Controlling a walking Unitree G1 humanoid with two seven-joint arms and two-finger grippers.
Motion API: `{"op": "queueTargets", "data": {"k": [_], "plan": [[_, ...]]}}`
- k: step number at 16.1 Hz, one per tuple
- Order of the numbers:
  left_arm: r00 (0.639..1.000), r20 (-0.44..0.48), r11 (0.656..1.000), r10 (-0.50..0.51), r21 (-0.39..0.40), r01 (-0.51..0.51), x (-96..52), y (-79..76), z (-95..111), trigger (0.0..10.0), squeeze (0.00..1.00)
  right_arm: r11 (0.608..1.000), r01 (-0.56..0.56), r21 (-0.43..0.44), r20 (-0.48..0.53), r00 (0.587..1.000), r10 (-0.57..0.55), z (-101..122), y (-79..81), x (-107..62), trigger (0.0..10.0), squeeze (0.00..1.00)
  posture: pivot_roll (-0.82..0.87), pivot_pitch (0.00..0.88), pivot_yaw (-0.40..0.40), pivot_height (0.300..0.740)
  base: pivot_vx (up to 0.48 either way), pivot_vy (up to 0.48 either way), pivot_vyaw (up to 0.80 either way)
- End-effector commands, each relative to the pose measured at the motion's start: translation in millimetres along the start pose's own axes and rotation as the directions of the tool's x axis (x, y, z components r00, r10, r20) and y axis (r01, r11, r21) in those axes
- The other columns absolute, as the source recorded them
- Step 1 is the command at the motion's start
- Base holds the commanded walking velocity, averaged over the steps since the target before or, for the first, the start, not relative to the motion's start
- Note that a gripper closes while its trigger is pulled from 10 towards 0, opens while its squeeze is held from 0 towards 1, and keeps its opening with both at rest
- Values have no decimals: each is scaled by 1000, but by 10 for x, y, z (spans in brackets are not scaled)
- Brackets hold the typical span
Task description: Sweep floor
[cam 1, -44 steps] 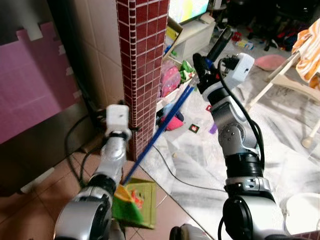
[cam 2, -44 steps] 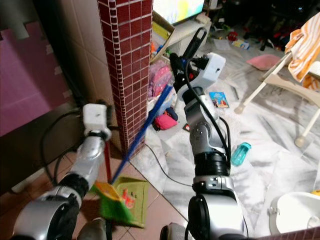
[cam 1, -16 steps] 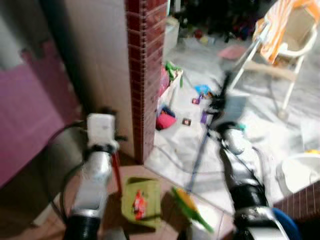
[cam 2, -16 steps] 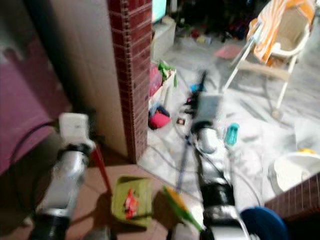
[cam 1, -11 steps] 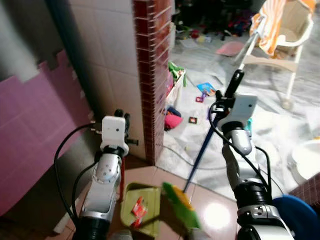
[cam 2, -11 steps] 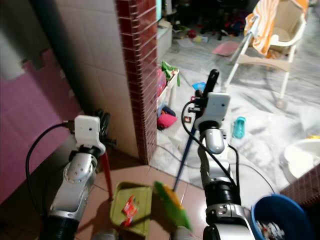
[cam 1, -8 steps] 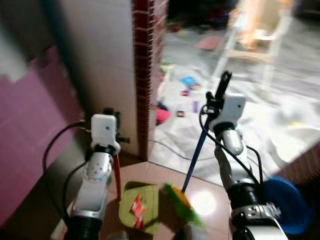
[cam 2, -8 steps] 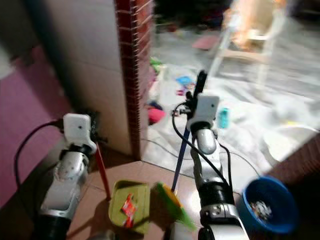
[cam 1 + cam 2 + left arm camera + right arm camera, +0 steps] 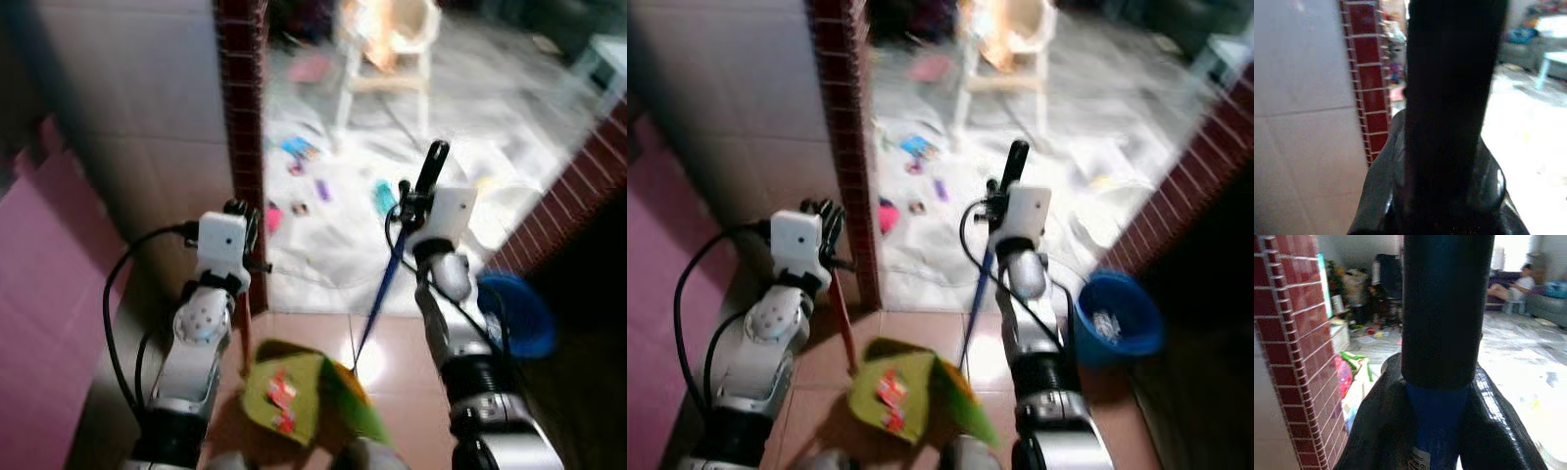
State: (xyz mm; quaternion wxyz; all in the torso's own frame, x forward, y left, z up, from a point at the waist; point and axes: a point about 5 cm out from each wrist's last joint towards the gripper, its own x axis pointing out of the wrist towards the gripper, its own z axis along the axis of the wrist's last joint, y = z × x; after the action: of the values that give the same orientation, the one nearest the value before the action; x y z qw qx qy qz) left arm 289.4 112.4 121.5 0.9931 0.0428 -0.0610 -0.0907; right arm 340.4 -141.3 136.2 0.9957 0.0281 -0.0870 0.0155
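The right tool (image 9: 416, 191) is closed around the blue handle of a broom (image 9: 384, 285), gripping it near its black top end; the right wrist view shows the blue shaft (image 9: 1436, 416) clamped between the black fingers. The handle slants down toward the robot to the green and yellow broom head (image 9: 351, 401), which rests on the reddish-brown tiled floor (image 9: 411, 343) close to the robot's body. Touching the broom head on the robot's left lies a green dustpan (image 9: 284, 394) with a small red scrap (image 9: 284, 390) inside it.

The left tool (image 9: 241, 217) is raised beside a pillar (image 9: 240, 117) of dark red small tiles, and a thin red stick (image 9: 244, 338), which looks like the dustpan's upright handle, runs down from it. In the left wrist view a dark bar (image 9: 1449, 98) sits between its fingers, but whether they press on it I cannot tell.

Beyond the pillar the floor changes to pale marble, where small toys and papers (image 9: 306, 157) lie scattered. A white plastic chair (image 9: 387, 54) with an orange cloth stands further off. To the robot's right, next to a low brick wall (image 9: 558, 186), is a blue bucket (image 9: 519, 315). In the right wrist view a person (image 9: 1511, 286) sits far back in the room.
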Motion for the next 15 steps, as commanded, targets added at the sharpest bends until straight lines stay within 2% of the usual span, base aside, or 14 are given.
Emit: {"op": "queueTargets", "data": {"k": [1,5,9,15], "plan": [[999,43,1000,-30,0,30,42,-70,100,10000,0,1000,23,-9,24,999,-23,50,-74,28,10000,0,-17,0,-13,740,0,0,-475],[1000,26,1000,-7,-10,7,4,-75,102,10000,0,1000,15,-5,-4,1000,-15,-37,-46,-33,10000,0,-4,0,-12,740,0,0,0],[1000,6,1000,-25,-16,25,-9,-118,55,10000,0,1000,20,-2,-27,999,-21,-99,-34,-56,10000,0,-5,0,-7,740,-259,0,0],[1000,-3,999,-30,-17,30,-1,-105,51,10000,0,998,55,-17,-26,998,-56,-74,-114,-2,10000,0,-8,0,-3,740,-252,0,-74]]}}
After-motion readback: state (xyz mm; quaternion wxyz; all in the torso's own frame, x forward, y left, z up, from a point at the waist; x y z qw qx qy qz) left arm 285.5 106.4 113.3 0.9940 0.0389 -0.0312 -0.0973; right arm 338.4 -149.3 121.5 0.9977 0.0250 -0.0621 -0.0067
